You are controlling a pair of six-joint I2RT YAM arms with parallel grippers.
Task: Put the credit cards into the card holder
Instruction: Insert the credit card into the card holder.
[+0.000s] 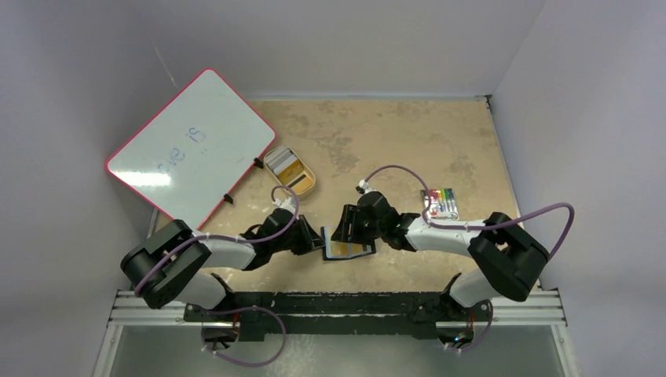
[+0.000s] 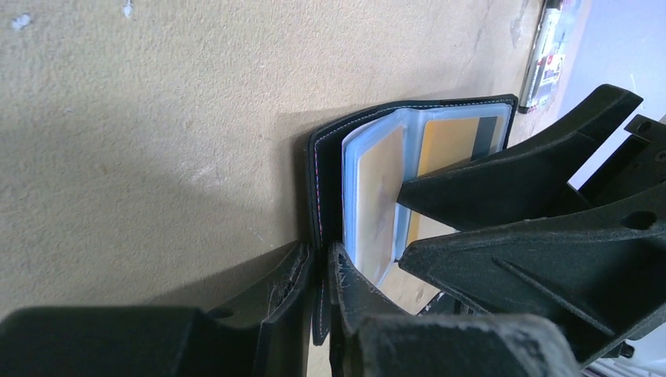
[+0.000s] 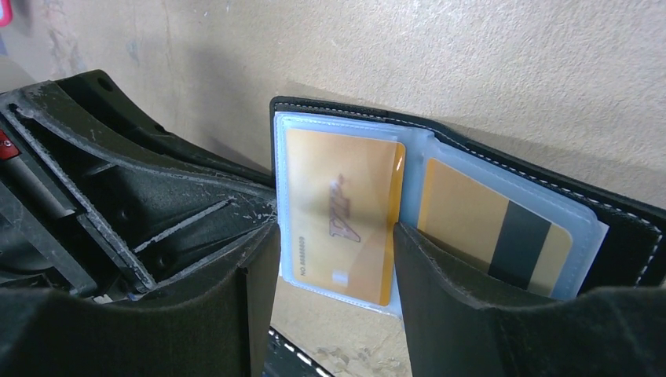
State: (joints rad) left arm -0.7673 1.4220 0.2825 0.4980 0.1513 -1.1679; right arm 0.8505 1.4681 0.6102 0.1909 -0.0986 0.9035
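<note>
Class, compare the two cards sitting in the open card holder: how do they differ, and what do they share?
The logo card shows a printed front with a number; the stripe card shows a black band instead. The logo card is seen almost whole, while the stripe card's lower corner is hidden behind the right gripper. Both are gold-orange and sit inside clear sleeves of the black card holder.

I get bright, even light from overhead; glare washes the white pink-rimmed whiteboard (image 1: 191, 145). In my wrist views soft shadows lie on the tan speckled worktop (image 2: 157, 94), and the black left claw (image 2: 320, 258) blurs close to the lens
</note>
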